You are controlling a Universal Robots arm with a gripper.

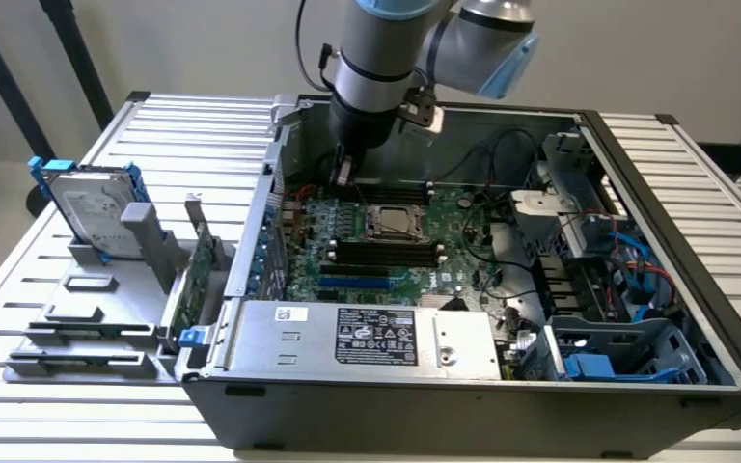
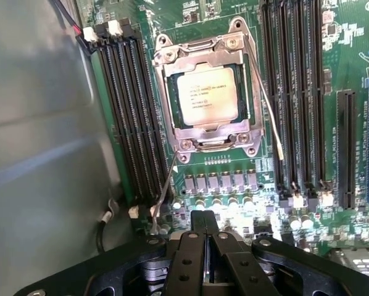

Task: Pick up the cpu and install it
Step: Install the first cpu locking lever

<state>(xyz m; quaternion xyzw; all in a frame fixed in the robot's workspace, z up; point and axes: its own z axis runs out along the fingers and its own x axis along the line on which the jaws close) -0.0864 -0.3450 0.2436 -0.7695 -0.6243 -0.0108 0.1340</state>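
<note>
the arm reaches down into the open computer case [image 1: 474, 391], and its gripper [image 1: 343, 174] hangs over the green motherboard [image 1: 454, 241] near the case's far wall. from the wrist view the black fingers [image 2: 190, 246] are pressed flat together with nothing between them, so the gripper is clenched and empty. the cpu [image 2: 207, 95] is not in its grasp: it lies flat in the socket [image 2: 197, 139] in the middle of the board, dull silver top up, with the metal socket frame around it. the fingertips hover over a row of small grey components just beside the socket, near the cpu but not touching it. two thin wire levers [image 2: 268, 105] stand out at the socket's sides, and long black memory slots [image 2: 132, 117] run along either side of it. a grey metal box [image 1: 461, 342] with a label sits at the case's near edge. on the slatted table [image 1: 204, 116] at the exterior view's left, a hard drive [image 1: 88, 207] with blue brackets stands upright in a grey stand [image 1: 88, 328].
</note>
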